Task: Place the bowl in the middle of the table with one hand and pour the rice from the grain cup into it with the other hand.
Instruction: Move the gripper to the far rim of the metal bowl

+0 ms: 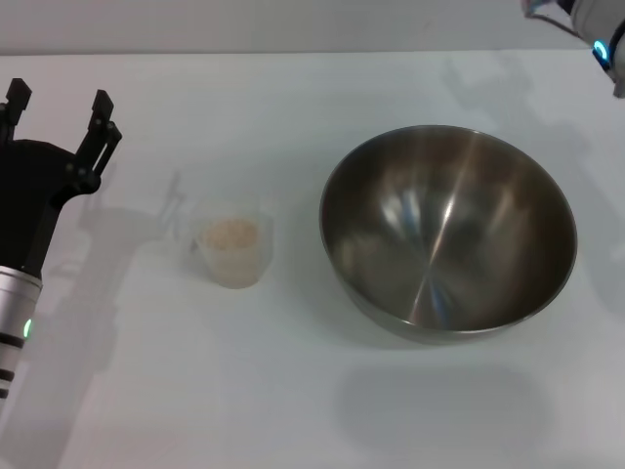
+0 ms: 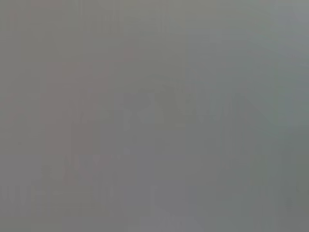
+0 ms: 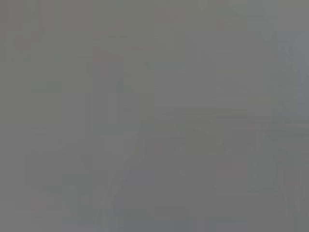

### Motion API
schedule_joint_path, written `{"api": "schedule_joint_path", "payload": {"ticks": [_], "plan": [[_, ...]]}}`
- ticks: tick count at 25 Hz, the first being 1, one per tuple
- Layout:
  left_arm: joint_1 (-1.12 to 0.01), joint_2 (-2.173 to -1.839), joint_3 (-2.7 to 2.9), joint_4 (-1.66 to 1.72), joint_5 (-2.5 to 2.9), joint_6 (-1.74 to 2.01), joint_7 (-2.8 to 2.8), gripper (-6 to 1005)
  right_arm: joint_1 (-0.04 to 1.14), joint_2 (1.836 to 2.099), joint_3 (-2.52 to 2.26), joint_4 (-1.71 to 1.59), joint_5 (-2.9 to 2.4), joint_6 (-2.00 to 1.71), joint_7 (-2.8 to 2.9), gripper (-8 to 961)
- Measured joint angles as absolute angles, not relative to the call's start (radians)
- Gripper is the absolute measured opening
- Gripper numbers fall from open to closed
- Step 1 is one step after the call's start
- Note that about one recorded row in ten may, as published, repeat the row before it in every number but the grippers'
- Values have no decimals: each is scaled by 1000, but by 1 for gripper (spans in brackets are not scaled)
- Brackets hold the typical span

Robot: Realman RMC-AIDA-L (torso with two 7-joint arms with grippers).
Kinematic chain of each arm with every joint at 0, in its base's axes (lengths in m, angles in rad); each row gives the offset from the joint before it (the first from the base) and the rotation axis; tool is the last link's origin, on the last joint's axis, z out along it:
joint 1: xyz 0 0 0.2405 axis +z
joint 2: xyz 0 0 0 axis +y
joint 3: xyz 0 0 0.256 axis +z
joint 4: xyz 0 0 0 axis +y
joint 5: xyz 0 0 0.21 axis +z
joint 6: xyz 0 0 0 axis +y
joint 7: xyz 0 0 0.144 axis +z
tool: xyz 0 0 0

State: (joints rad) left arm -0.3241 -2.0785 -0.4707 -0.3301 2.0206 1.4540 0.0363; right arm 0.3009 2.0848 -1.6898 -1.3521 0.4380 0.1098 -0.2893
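Two grippers belong to this robot, but only the left gripper (image 1: 59,103) shows its fingers in the head view: they are spread apart with nothing between them, pointing toward the far edge of the table (image 1: 293,410). The grain cup (image 1: 234,249) stands upright to that gripper's right and nearer the robot, apart from it, holding the rice (image 1: 231,234) in a low beige heap. Its handle faces the gripper's side. The bowl (image 1: 447,234) sits farther right again, past the cup and not touching it, upright with its shiny inside bare. Of the right arm (image 1: 601,34) only a small piece shows at the far right corner, beyond the bowl; whether its fingers are spread or pressed together I cannot tell. Both wrist views show only flat grey
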Motion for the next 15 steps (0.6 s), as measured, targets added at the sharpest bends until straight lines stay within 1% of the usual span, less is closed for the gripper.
{"api": "schedule_joint_path", "payload": {"ticks": [4, 8, 11, 15], "plan": [[-327, -2079, -471, -327, 2020, 1454, 37, 846, 322, 2081, -1595, -1570, 439, 562, -270, 697], [-330, -2079, -471, -322, 2019, 1453, 39, 845, 396, 2079, -1456, -1697, 441, 974, -242, 697], [-335, -2077, -472, -313, 2019, 1452, 39, 844, 481, 2075, -1333, -1708, 450, 1223, -242, 697], [-345, -2077, -472, -306, 2019, 1448, 40, 843, 584, 2066, -1203, -1610, 453, 1440, -306, 696]]}}
